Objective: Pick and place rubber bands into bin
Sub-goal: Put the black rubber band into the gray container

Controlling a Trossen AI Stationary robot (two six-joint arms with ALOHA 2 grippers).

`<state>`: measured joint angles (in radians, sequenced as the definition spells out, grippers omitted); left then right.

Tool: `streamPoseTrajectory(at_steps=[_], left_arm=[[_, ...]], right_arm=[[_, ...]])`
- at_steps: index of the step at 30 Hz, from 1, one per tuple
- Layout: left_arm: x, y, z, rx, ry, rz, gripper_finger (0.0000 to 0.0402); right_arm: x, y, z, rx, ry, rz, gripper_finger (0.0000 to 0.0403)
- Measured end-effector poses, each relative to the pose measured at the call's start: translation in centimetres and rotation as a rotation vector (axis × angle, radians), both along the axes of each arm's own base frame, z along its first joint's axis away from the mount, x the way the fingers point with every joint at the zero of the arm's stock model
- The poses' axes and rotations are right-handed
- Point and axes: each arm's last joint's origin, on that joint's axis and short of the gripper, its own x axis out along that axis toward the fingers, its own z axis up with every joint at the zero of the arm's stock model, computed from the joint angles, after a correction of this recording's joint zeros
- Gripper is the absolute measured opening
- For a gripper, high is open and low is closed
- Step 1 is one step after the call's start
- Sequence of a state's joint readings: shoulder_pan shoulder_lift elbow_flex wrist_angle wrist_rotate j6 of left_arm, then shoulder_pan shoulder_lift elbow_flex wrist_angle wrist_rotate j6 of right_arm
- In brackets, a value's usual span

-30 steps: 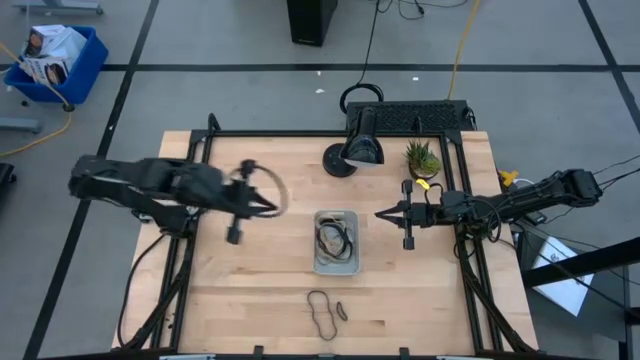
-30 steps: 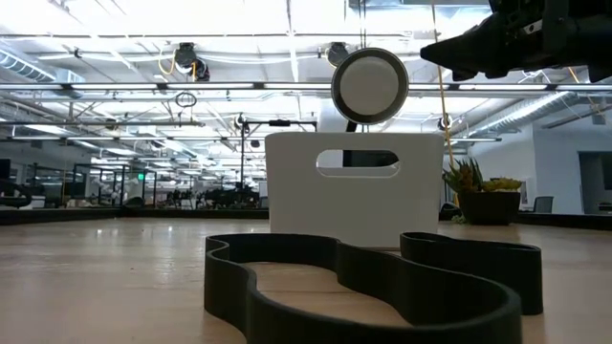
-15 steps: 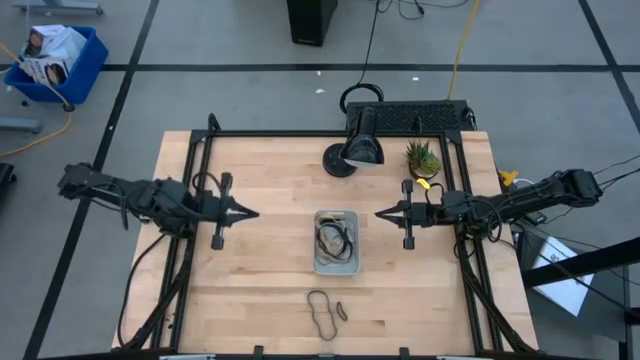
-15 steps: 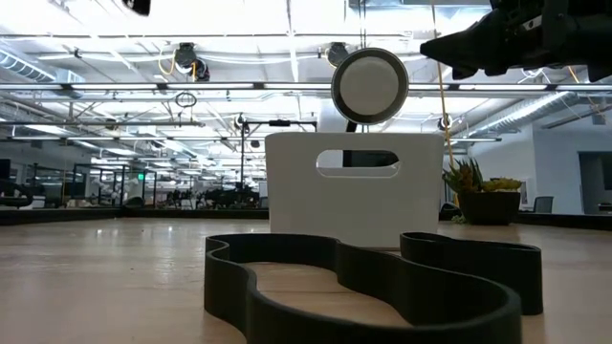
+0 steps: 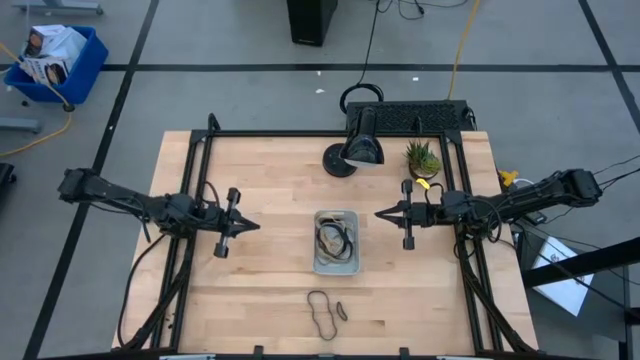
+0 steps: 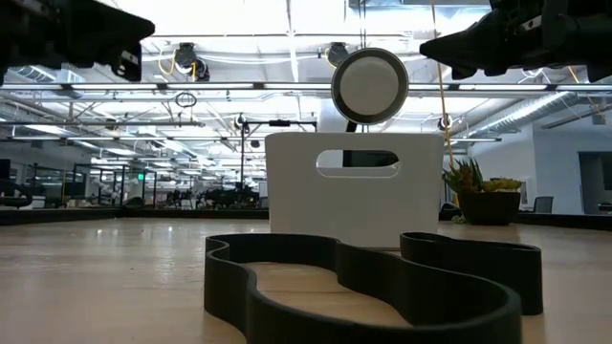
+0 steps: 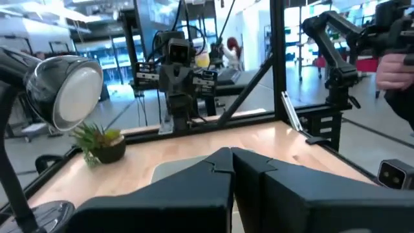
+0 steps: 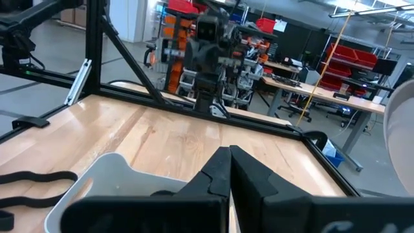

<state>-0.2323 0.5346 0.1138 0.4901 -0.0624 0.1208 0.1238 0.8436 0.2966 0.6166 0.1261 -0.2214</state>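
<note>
The bin stands mid-table with a few dark and tan rubber bands tangled inside. Near the front edge, a dark rubber band lies flat on the wood beside a small one; the dark band fills the low view's foreground. My left gripper hovers left of the bin, level, pointing at it, shut and empty. Right of the bin my right gripper hovers level, also shut and empty.
A black desk lamp and a small potted plant stand behind the bin at the far edge. A black frame rail runs around the table. The wood between each gripper and the bin is bare.
My left gripper has sunk from high above the table and drawn back a little toward the table's left and near edges. It has tipped to level and now shows in the low view. The right arm, the bin and the bands have kept still.
</note>
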Motion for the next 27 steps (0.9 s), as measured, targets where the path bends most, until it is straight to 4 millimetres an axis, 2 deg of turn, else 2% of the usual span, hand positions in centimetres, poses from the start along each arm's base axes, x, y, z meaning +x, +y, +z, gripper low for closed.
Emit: streamPoseTrajectory(at_steps=[6,12,18,23,27], left_arm=[[-0.5,0.1,-2.2,0.002,-0.007,0.024,0.0002],[-0.6,0.2,-3.1,-0.012,0.058,0.043,0.002],[-0.6,0.2,-3.4,-0.031,0.096,0.044,0.0024],[-0.6,0.2,-3.5,-0.034,0.109,0.045,0.0025],[-0.6,0.2,-3.6,-0.056,0.116,0.044,0.0025]], right_arm=[[0.1,0.2,0.6,-0.018,-0.022,0.055,0.0],[1.0,0.9,3.7,-0.074,0.003,0.107,0.0],[1.8,2.5,7.6,-0.097,0.064,0.18,0.0],[3.7,4.6,9.4,-0.126,0.101,0.215,0.0],[6.3,5.9,10.3,-0.091,0.173,0.229,0.0]])
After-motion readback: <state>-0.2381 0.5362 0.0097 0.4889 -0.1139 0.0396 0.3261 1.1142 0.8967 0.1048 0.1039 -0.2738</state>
